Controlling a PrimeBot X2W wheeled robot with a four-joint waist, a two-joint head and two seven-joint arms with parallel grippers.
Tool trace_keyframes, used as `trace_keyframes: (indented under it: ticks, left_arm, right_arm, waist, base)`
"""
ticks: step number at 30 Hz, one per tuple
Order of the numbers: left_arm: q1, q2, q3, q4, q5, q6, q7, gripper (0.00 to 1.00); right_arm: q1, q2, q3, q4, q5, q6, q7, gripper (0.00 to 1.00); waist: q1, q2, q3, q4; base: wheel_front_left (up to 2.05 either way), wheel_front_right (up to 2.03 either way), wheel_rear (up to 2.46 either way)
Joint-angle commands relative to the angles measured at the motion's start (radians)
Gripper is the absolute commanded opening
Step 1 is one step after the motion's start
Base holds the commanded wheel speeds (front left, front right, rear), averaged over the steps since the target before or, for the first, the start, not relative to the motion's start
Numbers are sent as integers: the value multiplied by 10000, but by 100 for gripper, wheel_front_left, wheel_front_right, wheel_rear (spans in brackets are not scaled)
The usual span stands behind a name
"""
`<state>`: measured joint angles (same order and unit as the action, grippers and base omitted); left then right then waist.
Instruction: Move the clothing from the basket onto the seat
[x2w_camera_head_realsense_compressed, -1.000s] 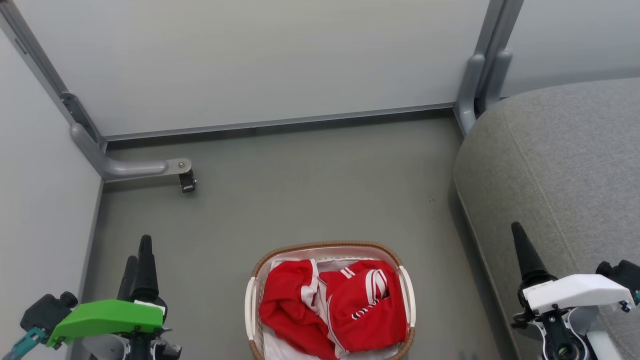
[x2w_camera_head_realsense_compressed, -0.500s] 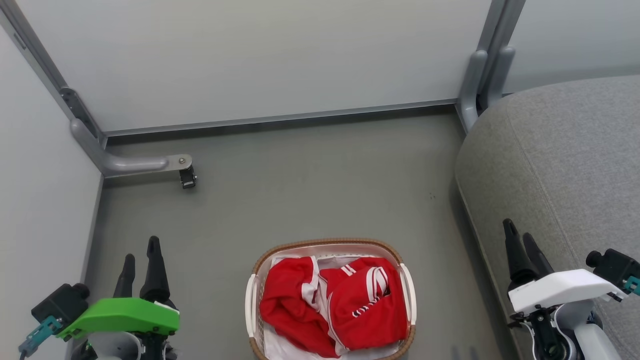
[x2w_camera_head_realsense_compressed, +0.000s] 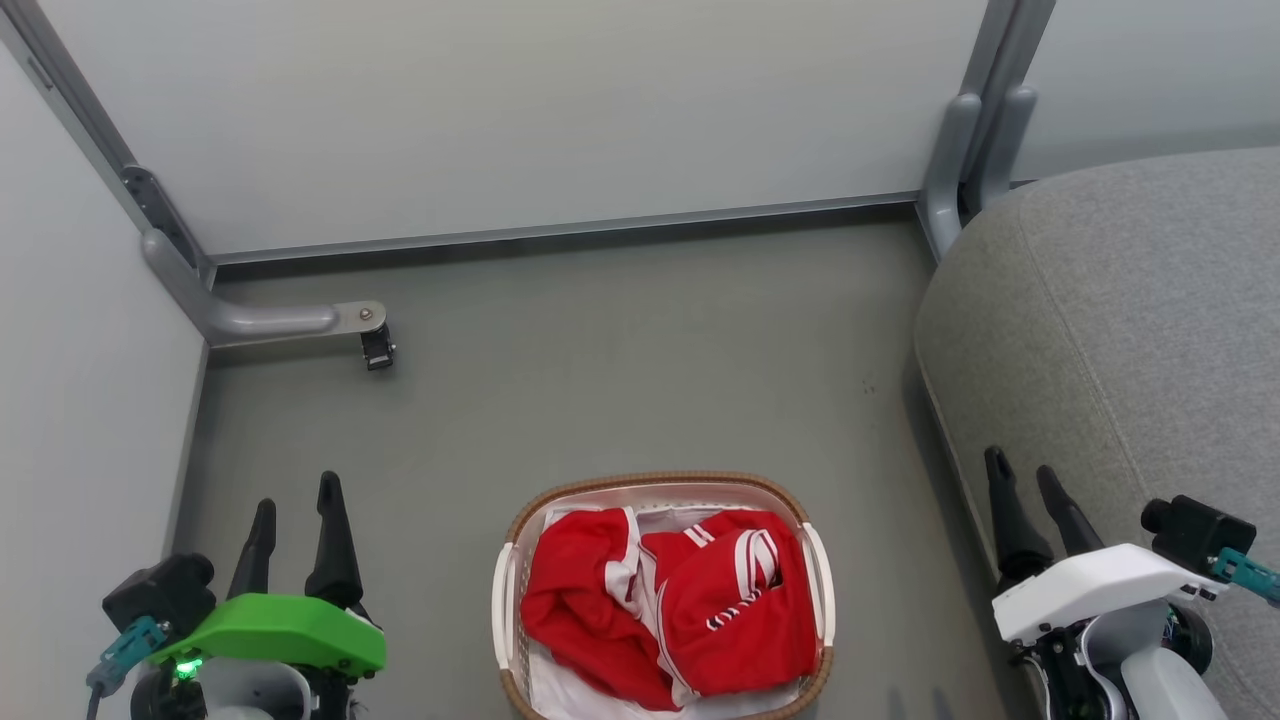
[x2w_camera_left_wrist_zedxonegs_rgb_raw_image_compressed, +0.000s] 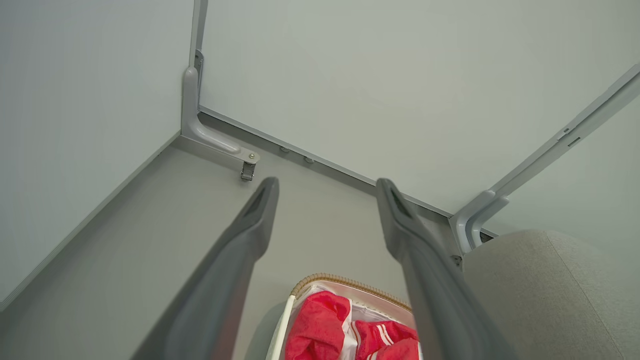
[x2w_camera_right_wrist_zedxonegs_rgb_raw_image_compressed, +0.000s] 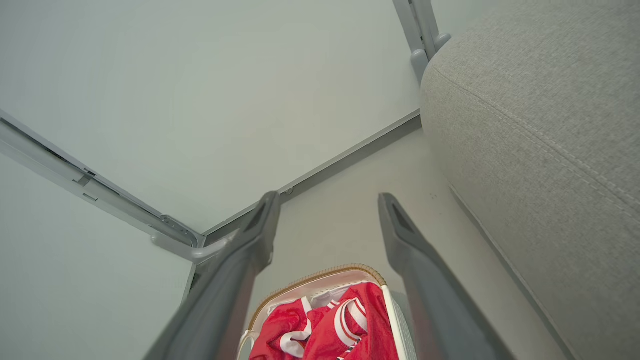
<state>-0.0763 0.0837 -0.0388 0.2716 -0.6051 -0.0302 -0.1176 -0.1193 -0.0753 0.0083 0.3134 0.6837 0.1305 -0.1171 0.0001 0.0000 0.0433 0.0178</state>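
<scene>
The red clothing (x2w_camera_head_realsense_compressed: 665, 600) with white stripes lies crumpled in the basket (x2w_camera_head_realsense_compressed: 655, 485), a white perforated tub with a brown rim on the floor at bottom centre. Both wrist views catch the clothing (x2w_camera_left_wrist_zedxonegs_rgb_raw_image_compressed: 345, 332) (x2w_camera_right_wrist_zedxonegs_rgb_raw_image_compressed: 330, 327) and the basket rim (x2w_camera_left_wrist_zedxonegs_rgb_raw_image_compressed: 350, 285) (x2w_camera_right_wrist_zedxonegs_rgb_raw_image_compressed: 320, 275) between the fingers. The grey seat (x2w_camera_head_realsense_compressed: 1130, 330) fills the right side, beside the basket. My left gripper (x2w_camera_head_realsense_compressed: 295, 490) hovers open at the lower left, well left of the basket. My right gripper (x2w_camera_head_realsense_compressed: 1022, 470) hovers open at the lower right, over the seat's front edge. Both hold nothing.
Pale partition panels close off the back and left. A grey metal foot with a small black caster (x2w_camera_head_realsense_compressed: 377, 350) sticks out from the left corner, and a grey post (x2w_camera_head_realsense_compressed: 965, 150) stands at the seat's back corner. Grey floor lies between the basket and the back wall.
The head camera has shifted slightly. Both grippers have turned, so their two fingers now show side by side, and both sit lower and closer to the basket than a second ago.
</scene>
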Motion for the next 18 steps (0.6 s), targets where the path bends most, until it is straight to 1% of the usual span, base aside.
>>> trace_keyframes:
  ticks: [1, 18]
  left_arm:
    - [-92, 140, -62, -43, 318, 51, -109, 100]
    - [43, 315, -572, -60, 2108, 131, -556, 100]
  right_arm:
    - [-226, -69, 31, -27, -307, 4, -108, 100]
    - [-235, -163, 353, 97, -2177, 3, -557, 100]
  waist:
    - [-1, 0, 4, 6]
    - [-1, 0, 43, 34]
  base:
    - [0, 0, 0]
    - [0, 0, 0]
